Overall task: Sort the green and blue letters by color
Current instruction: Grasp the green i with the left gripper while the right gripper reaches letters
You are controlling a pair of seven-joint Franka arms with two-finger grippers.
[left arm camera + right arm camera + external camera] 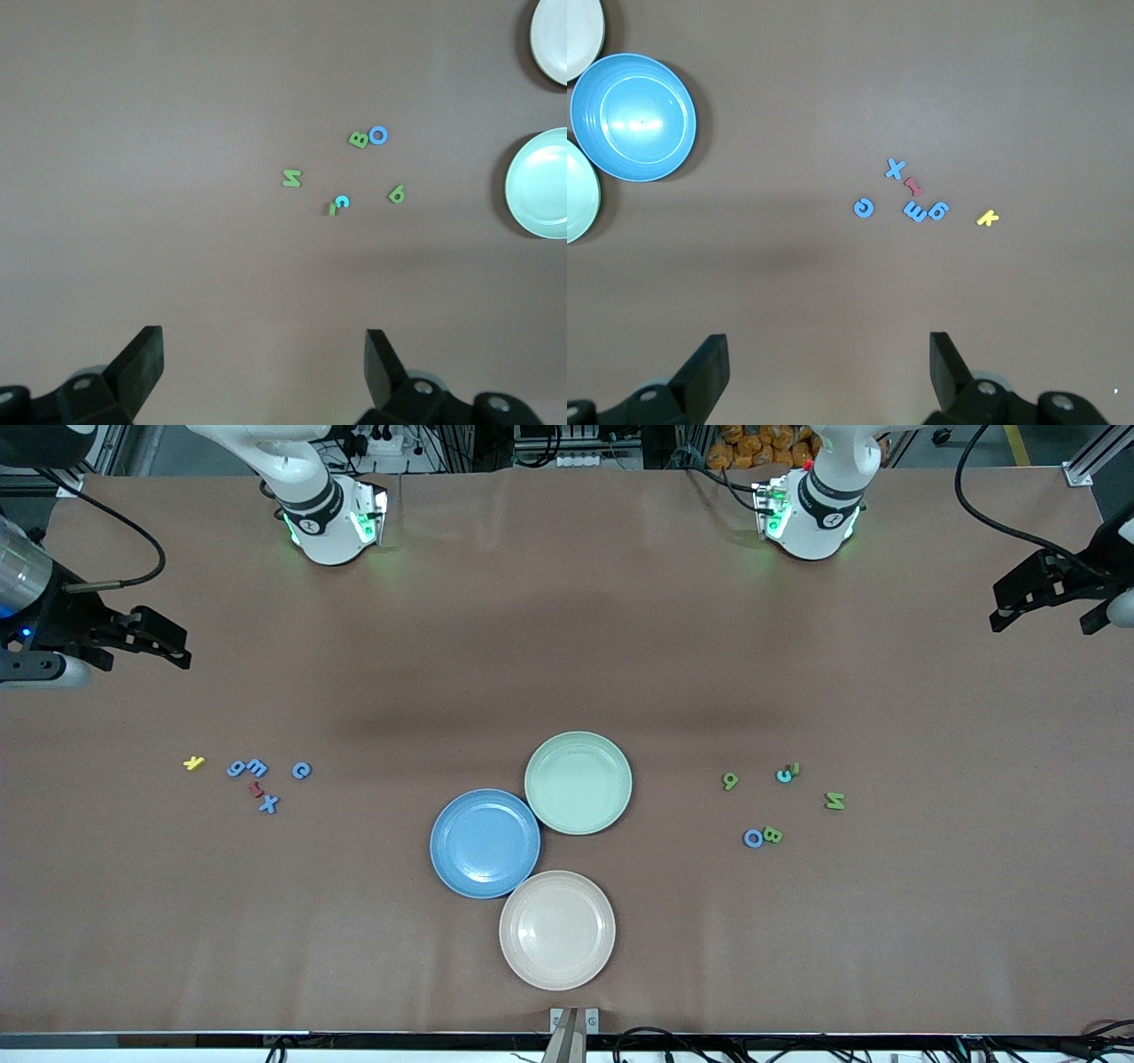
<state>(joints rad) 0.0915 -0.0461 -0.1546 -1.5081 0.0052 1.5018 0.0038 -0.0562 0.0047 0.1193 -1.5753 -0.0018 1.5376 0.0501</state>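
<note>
You've got both arms waiting at the counter's ends, nothing grasped. Left gripper (264,376) hangs over bare counter (567,646) at the left arm's end, fingers spread wide and empty. Right gripper (828,376) hangs over the right arm's end, equally wide, also empty.

Three plates touch mid-counter: green plate (578,782) farthest from the front camera, blue plate (485,843) beside it toward the right arm's end, beige plate (557,929) nearest the camera.

Toward the right arm's end you see the blue letters: g (236,768) and m (257,766) just beside each other, G (301,771) near them, X (268,804) nearer the camera. A dark red letter (255,788) sits between m and X; a yellow k (194,763) lies apart, closest to the counter's end.

Toward the left arm's end: green 6 (730,781), green N (834,801), green B (772,834) touching a blue O (753,838), plus a cyan c (784,776) with a small green piece (796,768) against it. All letters lie flat on the counter, none on any plate.
</note>
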